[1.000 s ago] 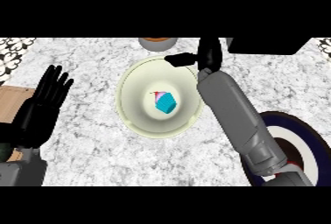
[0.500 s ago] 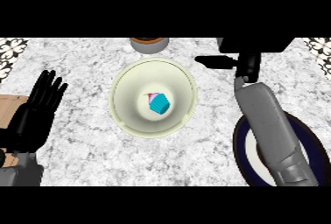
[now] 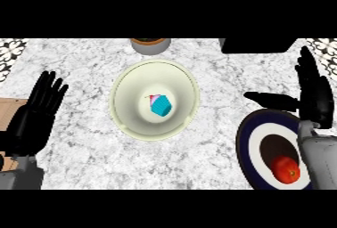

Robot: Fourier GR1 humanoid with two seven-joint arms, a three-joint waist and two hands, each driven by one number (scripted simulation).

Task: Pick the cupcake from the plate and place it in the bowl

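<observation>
Head view is read from left to right. At the left edge the left hand (image 3: 36,116) is seen resting where it was a second ago, fingers straight and upward, holding nothing. A wooden board (image 3: 12,109) is partly hidden behind it. At the top of the surface (image 3: 85,169) a small grey pot (image 3: 150,44) is cut off by the edge. In the middle the bowl (image 3: 125,95) is found, and the cupcake (image 3: 160,105) is already lying inside it, near its centre, teal with a pink part showing.

To the right, the change is plain. A second ago the right forearm was stretched across beside the bowl, with the hand near the bowl's far rim; half a second ago it was drawn partly back. Now the right hand (image 3: 314,95) is held well apart from the bowl, at the right edge, above the plate (image 3: 253,147). Its fingers are straight and spread, the thumb pointed toward the bowl, and nothing is gripped. On the plate a red fruit, perhaps a tomato (image 3: 286,169), is left, just beside the forearm.

From this it is judged that the placing is done: the cupcake is off the plate and in the bowl, released, and the arm is being withdrawn. Nothing more appears to be required beyond bringing the hand to rest.
</observation>
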